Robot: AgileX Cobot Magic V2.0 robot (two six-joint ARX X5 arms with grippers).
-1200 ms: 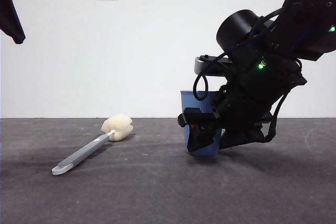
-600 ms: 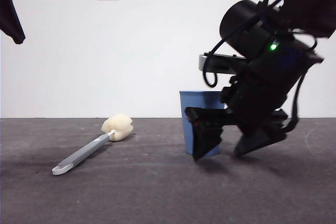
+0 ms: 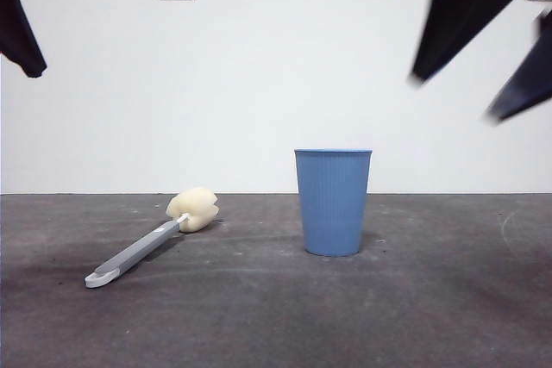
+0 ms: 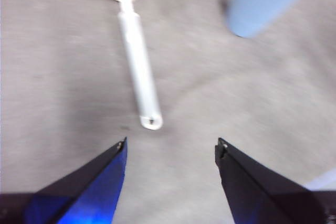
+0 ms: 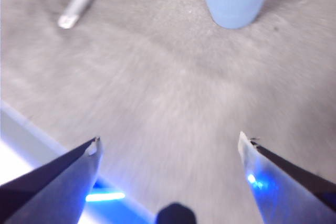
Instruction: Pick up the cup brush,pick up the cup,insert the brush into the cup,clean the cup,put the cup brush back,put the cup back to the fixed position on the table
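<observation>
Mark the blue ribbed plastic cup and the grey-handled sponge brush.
blue ribbed plastic cup (image 3: 333, 204), front view, middle of the ribbed wall
grey-handled cup brush with cream sponge head (image 3: 142, 251), front view, mid handle

Blue ribbed cup upright on table; cup brush flat, apart

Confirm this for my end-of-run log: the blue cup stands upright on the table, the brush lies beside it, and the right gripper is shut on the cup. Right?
Not quite. The right gripper is open and well clear of the cup, as the right wrist view shows. The cup does stand upright on the table, with the cup brush lying beside it.
</observation>
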